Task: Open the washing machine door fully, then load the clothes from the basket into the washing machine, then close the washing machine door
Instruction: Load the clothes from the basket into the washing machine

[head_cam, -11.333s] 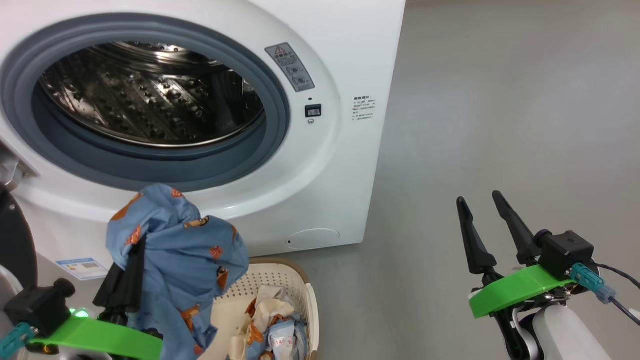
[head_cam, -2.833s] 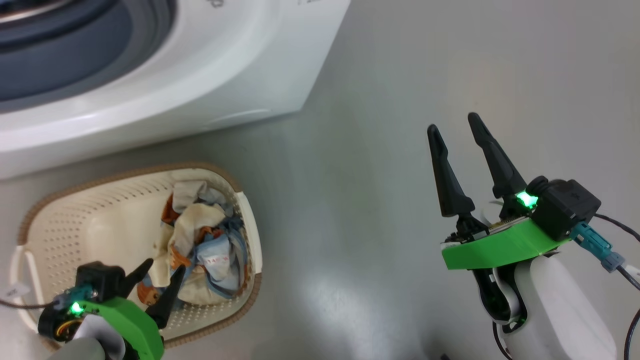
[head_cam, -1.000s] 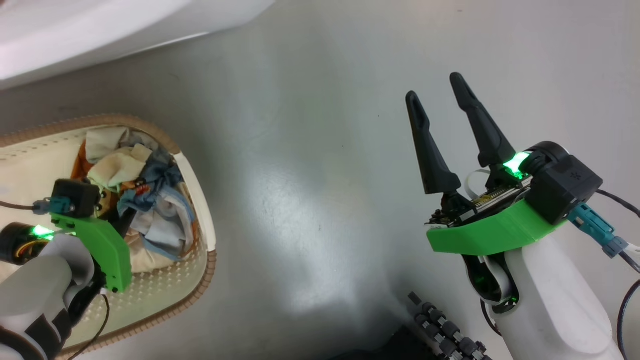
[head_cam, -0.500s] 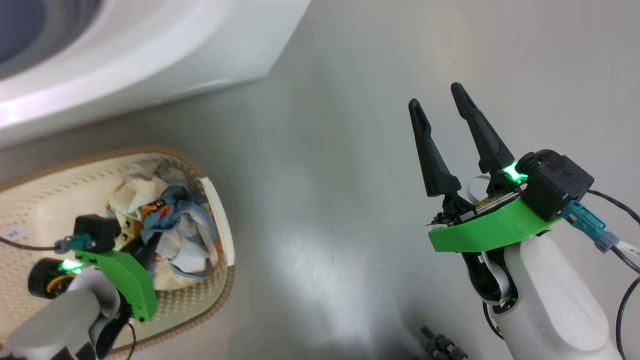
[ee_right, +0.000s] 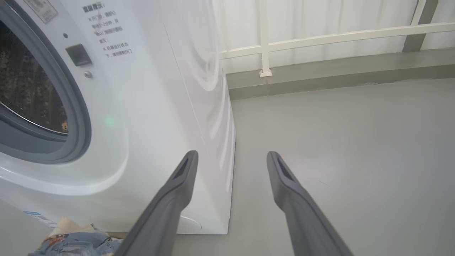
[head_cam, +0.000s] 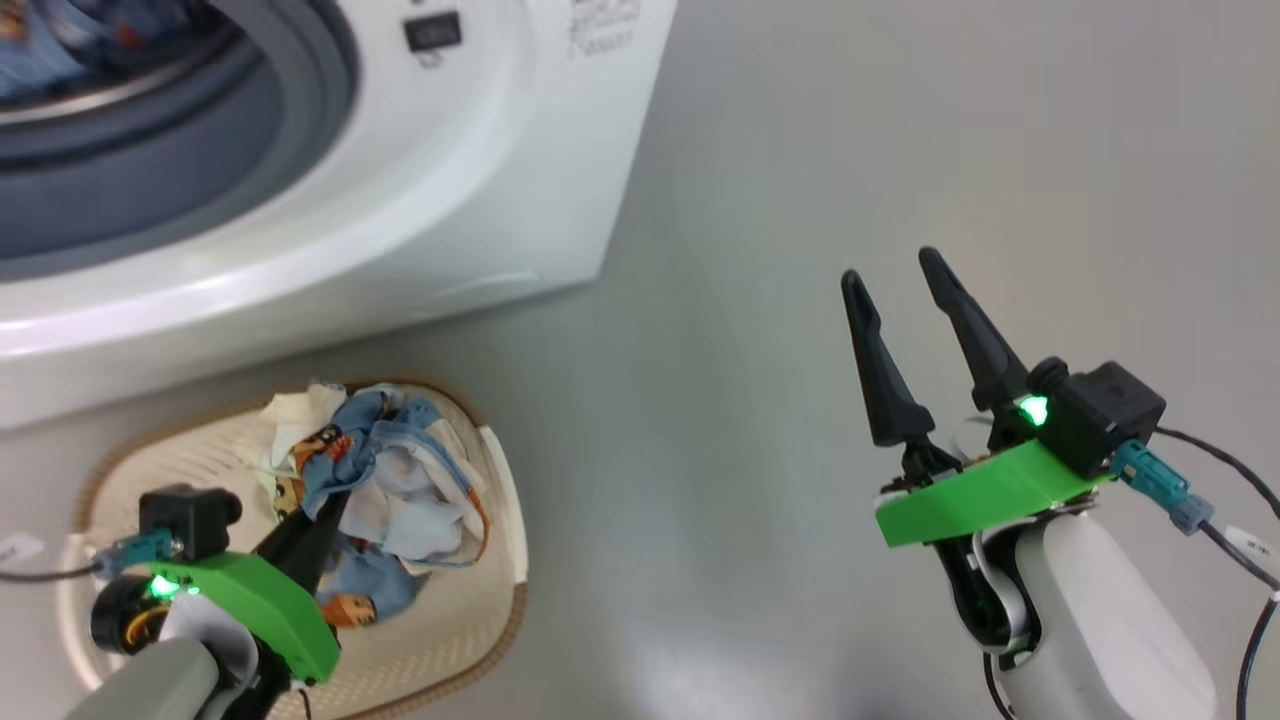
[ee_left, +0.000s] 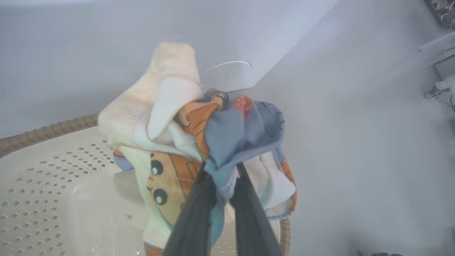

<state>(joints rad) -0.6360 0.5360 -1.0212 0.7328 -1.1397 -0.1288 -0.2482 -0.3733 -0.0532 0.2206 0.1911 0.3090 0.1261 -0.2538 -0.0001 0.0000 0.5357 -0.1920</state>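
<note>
My left gripper point(head_cam: 330, 503) is shut on a bundle of the clothes point(head_cam: 385, 480), light blue with orange prints and cream pieces, held just above the cream basket point(head_cam: 500, 560) at the lower left. The left wrist view has the fingers point(ee_left: 199, 199) pinching the blue fabric point(ee_left: 227, 138) over the perforated basket floor point(ee_left: 42, 170). The washing machine point(head_cam: 480, 170) stands at the upper left with its grey gasket point(head_cam: 180, 170) exposed and a blue garment point(head_cam: 40, 40) inside. Its door is out of view. My right gripper point(head_cam: 890, 268) hangs open and empty over the floor at the right.
Bare grey floor point(head_cam: 800, 130) spreads right of the machine. In the right wrist view the open right gripper point(ee_right: 231, 154) points past the machine's front corner point(ee_right: 224, 142) toward a white railing point(ee_right: 263, 46) and a low kerb at the back.
The head camera has tilted back up, bringing the machine's opening into view. My left gripper has lifted the clothes bundle up from the basket floor. The right gripper stays open.
</note>
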